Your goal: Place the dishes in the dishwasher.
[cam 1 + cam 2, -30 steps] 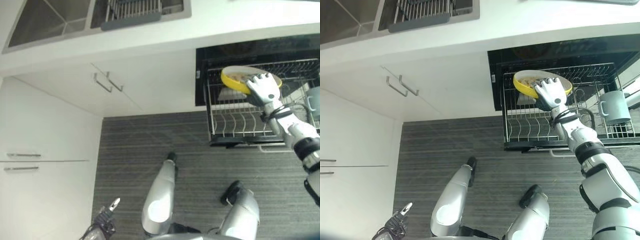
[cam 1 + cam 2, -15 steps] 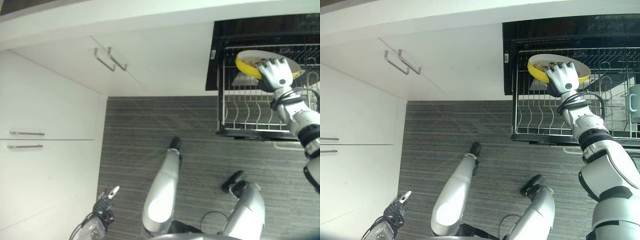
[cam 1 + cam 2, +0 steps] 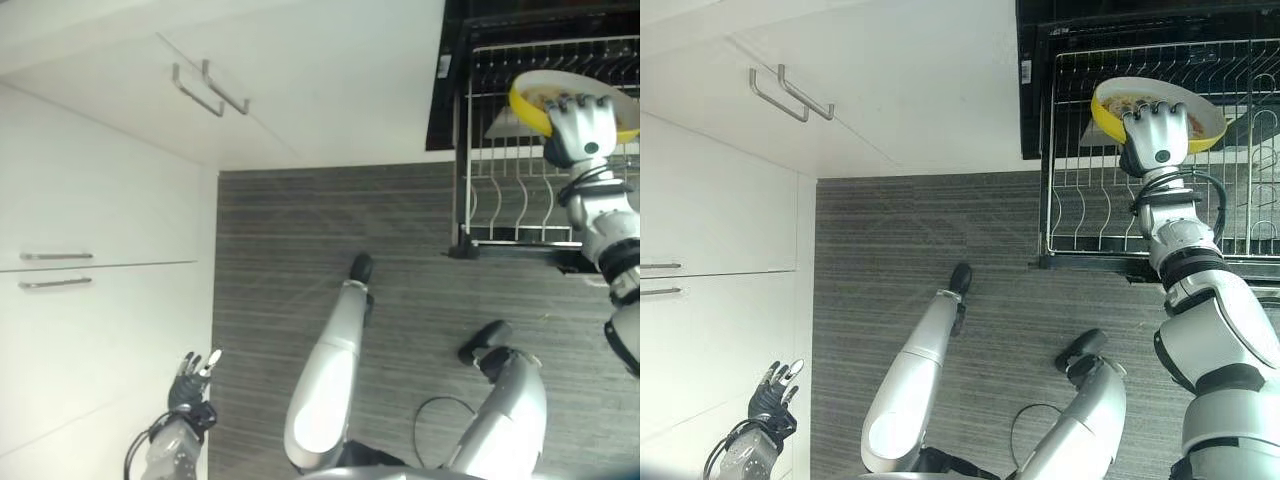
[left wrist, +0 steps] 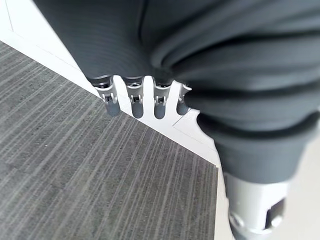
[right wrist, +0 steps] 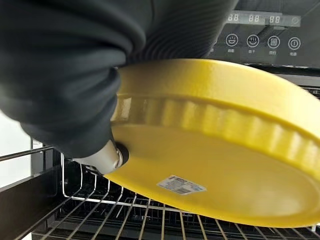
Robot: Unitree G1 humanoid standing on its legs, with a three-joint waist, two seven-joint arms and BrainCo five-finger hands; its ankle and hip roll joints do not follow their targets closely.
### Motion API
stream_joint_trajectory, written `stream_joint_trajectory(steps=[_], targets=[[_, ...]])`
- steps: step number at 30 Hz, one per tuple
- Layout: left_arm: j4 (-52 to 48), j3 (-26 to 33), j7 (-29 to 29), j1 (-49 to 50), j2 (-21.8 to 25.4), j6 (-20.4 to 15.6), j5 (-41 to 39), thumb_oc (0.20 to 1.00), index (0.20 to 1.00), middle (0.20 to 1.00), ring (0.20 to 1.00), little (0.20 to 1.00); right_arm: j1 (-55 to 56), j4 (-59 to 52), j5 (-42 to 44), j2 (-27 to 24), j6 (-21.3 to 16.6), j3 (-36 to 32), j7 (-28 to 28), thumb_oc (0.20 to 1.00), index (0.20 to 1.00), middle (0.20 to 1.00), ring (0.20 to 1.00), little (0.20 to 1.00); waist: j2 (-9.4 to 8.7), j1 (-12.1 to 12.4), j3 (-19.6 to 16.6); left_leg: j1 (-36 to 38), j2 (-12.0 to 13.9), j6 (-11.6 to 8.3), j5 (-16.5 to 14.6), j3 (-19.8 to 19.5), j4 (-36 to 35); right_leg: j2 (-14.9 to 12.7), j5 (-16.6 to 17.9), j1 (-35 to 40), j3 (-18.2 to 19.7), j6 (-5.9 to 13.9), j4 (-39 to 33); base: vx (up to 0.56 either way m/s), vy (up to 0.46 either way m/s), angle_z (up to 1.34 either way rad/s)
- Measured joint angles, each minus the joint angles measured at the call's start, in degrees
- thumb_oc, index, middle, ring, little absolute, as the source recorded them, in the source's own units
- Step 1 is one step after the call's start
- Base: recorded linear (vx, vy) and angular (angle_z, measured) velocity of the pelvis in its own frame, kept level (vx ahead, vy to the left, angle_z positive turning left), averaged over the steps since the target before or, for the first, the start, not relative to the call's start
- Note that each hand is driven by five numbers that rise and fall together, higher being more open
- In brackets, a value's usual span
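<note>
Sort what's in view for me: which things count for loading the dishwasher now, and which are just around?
Part of the job:
- round yellow dish with fluted rim, held by the right hand
- pulled-out wire dishwasher rack, under the dish
- open black dishwasher

Just around:
- white cabinets with metal bar handles
- grey striped floor
- left hand, low by the cabinets, holding nothing

Right robot hand (image 3: 1156,135) extended forward, fingers curled, left robot hand (image 3: 772,392) low, fingers straight

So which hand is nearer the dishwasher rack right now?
Right. The right hand holds the yellow dish above the rack; the left hand hangs low by the white cabinets.
</note>
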Motion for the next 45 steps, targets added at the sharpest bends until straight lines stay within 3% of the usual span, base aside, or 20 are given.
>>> stream_joint_trajectory(steps=[4,5,9,14,16,20,27,31,35,37,39,41,45], targets=[[0.04,0.00,-1.22,0.02,0.03,-0.01,-1.16,1.000,1.000,1.000,1.000,1.000,-0.95,-0.79,0.10,0.61,0.01,-0.01,2.01,0.200,0.200,0.200,0.200,0.200,0.10,-0.52,-0.10,-0.86,0.05,-0.01,-0.23,0.10,0.81,-0.01,-0.03,-1.02,0.46,0.02,0.72,0.00,0.000,0.00],[0.08,0.01,-1.83,0.02,0.04,-0.08,-1.20,1.000,1.000,1.000,1.000,1.000,-1.03,-0.56,0.29,0.64,0.17,-0.05,2.61,1.000,1.000,1.000,1.000,1.000,0.14,-0.50,-0.13,-0.85,0.06,-0.01,-0.22,0.08,0.81,-0.01,-0.04,-1.00,0.44,0.03,0.70,0.01,-0.032,-0.01],[0.04,-0.01,-2.59,0.04,0.33,-0.08,-1.20,1.000,1.000,1.000,1.000,1.000,-0.45,1.41,2.40,1.78,0.07,-0.33,7.06,1.000,1.000,1.000,1.000,1.000,-0.28,-0.25,-0.66,-0.91,0.11,-0.03,-0.22,-0.21,0.85,0.04,-0.06,-0.78,0.13,0.04,0.72,0.02,-0.027,0.01],[-1.56,0.00,-2.55,0.05,2.08,0.04,-1.19,1.000,1.000,1.000,1.000,1.000,1.94,1.46,13.56,3.32,0.09,-2.91,12.44,1.000,1.000,1.000,1.000,1.000,-0.55,-0.23,-0.80,-0.95,0.22,-0.36,-0.46,-0.93,1.90,0.12,-0.31,0.22,-0.70,-0.59,1.21,0.04,-0.035,0.04],[-1.40,0.15,-2.41,0.09,2.19,0.15,-1.15,1.000,1.000,1.000,1.000,1.000,3.46,3.36,26.73,7.44,0.16,-14.20,12.72,1.000,1.000,1.000,1.000,1.000,-1.45,-0.31,-1.70,-0.92,0.18,-0.22,-0.93,-0.78,2.72,0.13,-0.41,0.45,-0.49,-0.60,1.27,0.05,0.019,-0.02],[-3.00,0.17,-1.99,0.10,2.09,1.39,-0.97,1.000,1.000,1.000,1.000,1.000,4.71,2.12,41.16,11.21,-1.88,-20.68,13.90,1.000,1.000,1.000,1.000,1.000,-1.74,-0.99,-2.45,-0.14,0.06,0.60,-2.25,-0.52,4.03,0.00,-0.65,1.64,-0.10,-0.21,1.40,0.06,0.045,-0.03],[-5.68,2.25,-1.06,3.20,0.28,3.60,0.44,1.000,1.000,1.000,1.000,1.000,12.94,-20.02,60.53,13.32,-1.97,-23.56,20.24,1.000,1.000,1.000,1.000,1.000,-1.68,-1.55,-2.48,0.27,0.03,0.78,-2.69,0.15,4.89,0.12,-0.85,1.59,1.07,0.14,1.69,0.04,0.034,-0.03],[-6.08,3.01,-0.97,5.61,-1.67,3.79,1.69,1.000,1.000,1.000,1.000,1.000,17.50,-28.38,77.16,16.70,0.53,-33.87,24.90,1.000,1.000,1.000,1.000,1.000,-1.88,-2.09,-2.39,1.00,0.65,0.91,-2.88,0.38,4.69,1.01,-0.76,2.22,1.38,0.01,1.23,0.04,0.022,-0.06],[-7.00,4.02,0.03,7.00,-3.51,3.71,3.15,1.000,1.000,1.000,1.000,1.000,27.30,-43.44,94.09,26.61,-0.10,-36.52,28.06,1.000,1.000,1.000,1.000,1.000,-4.09,-4.53,-2.16,4.26,1.95,0.54,-3.12,0.77,2.88,2.64,-0.78,5.08,1.28,0.04,-0.79,0.01,0.034,-0.15],[-7.19,3.92,0.96,7.50,-5.34,3.73,3.56,1.000,1.000,1.000,1.000,1.000,35.50,-54.70,101.62,32.96,-2.81,-37.77,28.15,1.000,1.000,1.000,1.000,1.000,-5.40,-5.45,-2.41,6.78,2.51,0.34,-2.65,1.55,1.05,3.79,0.75,7.19,1.59,-0.21,-3.46,-0.06,0.073,-0.21],[-7.37,3.98,1.59,7.44,-6.52,3.80,3.57,1.000,1.000,1.000,1.000,1.000,38.78,-57.59,103.83,34.32,-5.44,-35.96,27.02,1.000,1.000,1.000,1.000,1.000,-6.12,-7.71,-2.46,7.94,2.80,0.64,-2.52,2.17,-0.62,4.39,1.93,8.53,1.48,-0.06,-6.24,0.00,0.053,-0.20],[-8.00,3.89,2.64,7.57,-7.61,3.82,3.56,1.000,1.000,1.000,1.000,1.000,42.19,-59.94,100.52,33.52,-7.58,-34.86,24.35,1.000,1.000,1.000,1.000,1.000,-6.30,-7.91,-2.46,10.29,3.08,1.24,-2.02,3.79,-2.96,4.82,3.20,10.42,1.90,1.00,-9.50,-0.04,-0.003,-0.21],[-8.37,3.96,4.86,7.69,-8.38,3.71,3.53,1.000,1.000,1.000,1.000,1.000,48.96,-62.25,102.54,32.81,-7.60,-34.71,28.77,1.000,1.000,1.000,1.000,1.000,-7.27,-8.45,-2.05,14.96,4.21,0.81,0.60,4.66,-9.77,7.29,6.32,14.84,0.89,0.89,-16.88,-0.04,-0.034,-0.14]])
